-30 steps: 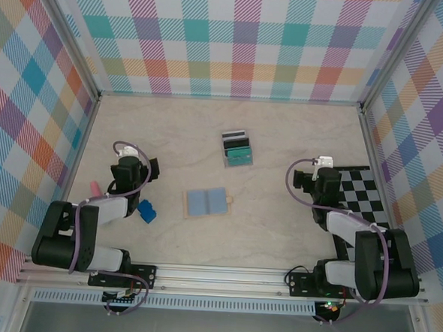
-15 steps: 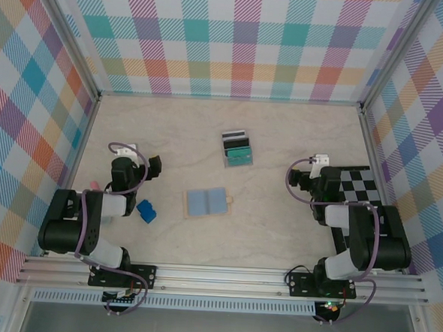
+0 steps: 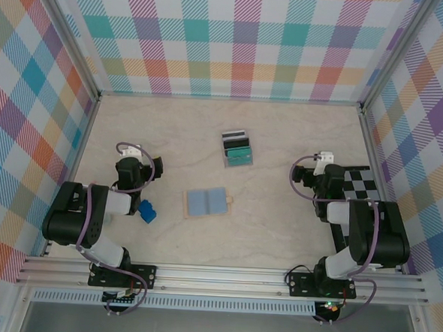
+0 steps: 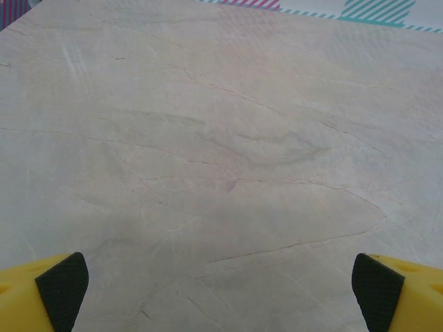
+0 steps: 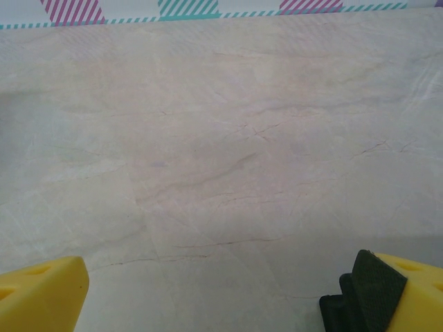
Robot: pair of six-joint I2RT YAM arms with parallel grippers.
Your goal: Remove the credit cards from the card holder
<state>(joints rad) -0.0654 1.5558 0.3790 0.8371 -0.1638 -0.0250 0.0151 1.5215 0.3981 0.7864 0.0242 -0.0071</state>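
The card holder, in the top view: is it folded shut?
No, the card holder lies opened out flat, with its blue-grey inside facing up.

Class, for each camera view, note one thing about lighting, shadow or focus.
Top external: even, diffuse light with hardly any shadow; the card holder and credit cards are sharp but small. Left wrist: the tabletop looks slightly soft and hazy, with no glare. Right wrist: the marble veins read crisper, and the light is even.

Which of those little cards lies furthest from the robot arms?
The pale card with the dark stripe; the teal card and the black card lie nearer.
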